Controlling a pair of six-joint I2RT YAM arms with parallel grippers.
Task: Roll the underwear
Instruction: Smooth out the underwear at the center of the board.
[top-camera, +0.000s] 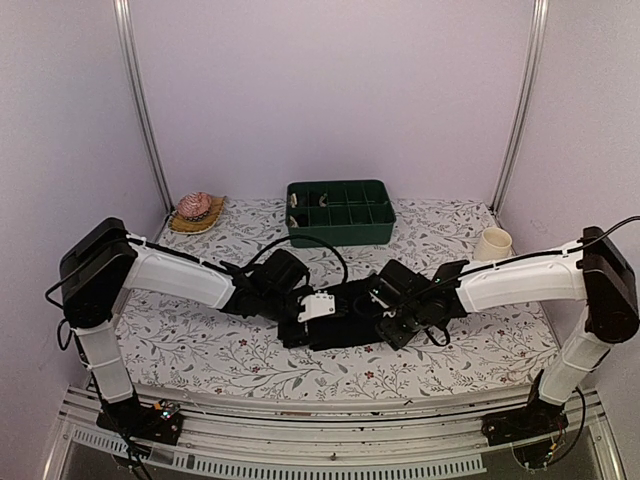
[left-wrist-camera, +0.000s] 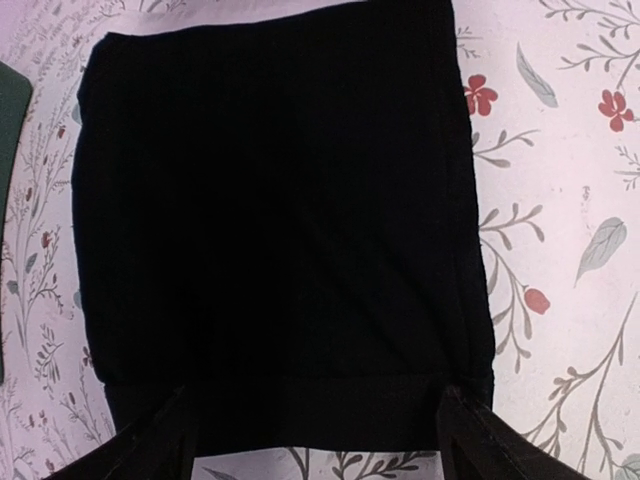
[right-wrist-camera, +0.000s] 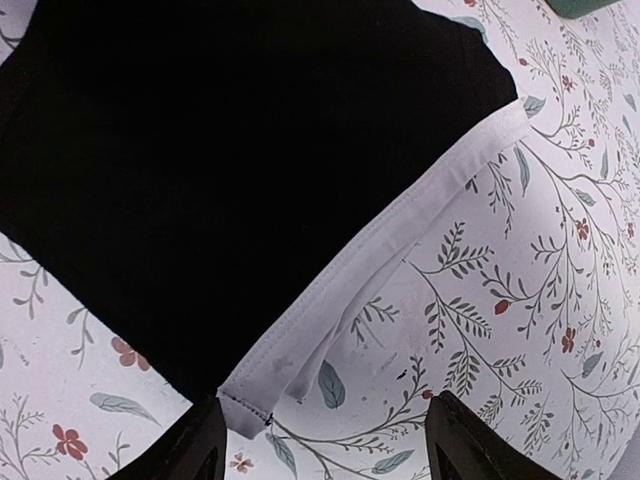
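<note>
Left gripper (left-wrist-camera: 322, 442) splayed low over underwear (left-wrist-camera: 280, 220), right gripper (right-wrist-camera: 327, 440) likewise

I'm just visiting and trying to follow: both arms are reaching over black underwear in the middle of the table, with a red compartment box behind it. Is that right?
Not quite. The compartment box is green, not red, as the top view shows. The rest holds: the left arm and right arm reach over the black underwear in the middle of the table.

The floral table (top-camera: 200, 340) carries black underwear (left-wrist-camera: 280, 220), a green bin (top-camera: 340, 233) (compartmented) and a cup (top-camera: 494, 243).
</note>
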